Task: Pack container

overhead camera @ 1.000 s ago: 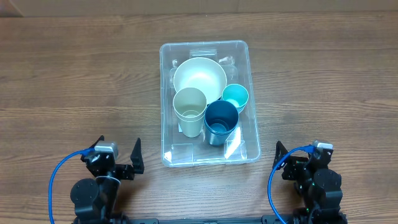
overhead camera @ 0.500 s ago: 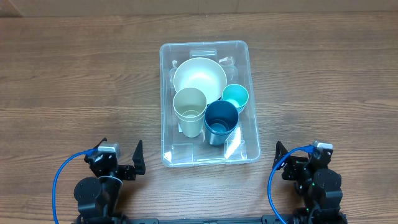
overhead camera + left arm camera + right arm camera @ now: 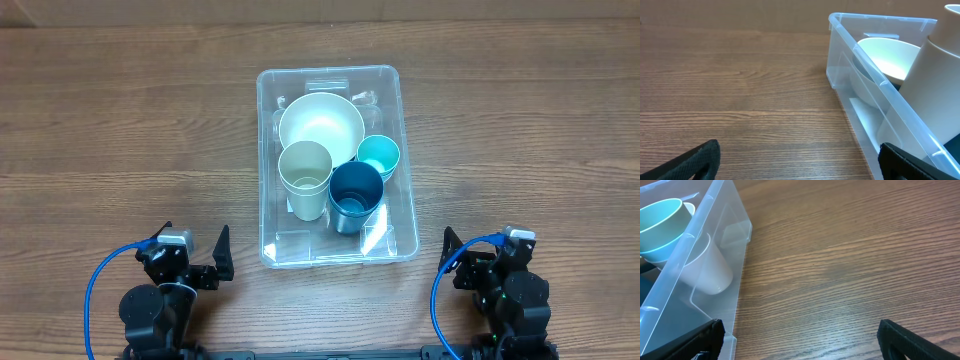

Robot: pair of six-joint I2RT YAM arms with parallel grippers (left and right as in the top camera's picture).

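Note:
The clear plastic container point(image 3: 268, 170) stands at the table's middle. It holds a cream bowl point(image 3: 320, 122), a cream cup point(image 3: 305, 175), a dark blue cup point(image 3: 355, 192) and a teal cup point(image 3: 378, 155). My left gripper point(image 3: 192, 245) is open and empty near the front edge, left of the container. In the left wrist view point(image 3: 800, 165) it faces the container's left wall point(image 3: 865, 55), the bowl point(image 3: 890, 57) and the cream cup point(image 3: 935, 80). My right gripper point(image 3: 480, 245) is open and empty, right of the container. In the right wrist view point(image 3: 800, 342) the container wall point(image 3: 695, 265) and teal cup point(image 3: 660, 225) lie to its left.
The wooden table point(image 3: 120, 130) extends bare on both sides of the container. A pale wall runs along the far edge point(image 3: 200, 12). Blue cables loop beside each arm base point(image 3: 95, 290).
The left arm shifted very slightly a second ago and has stayed still since. The right arm and the container's contents have not moved.

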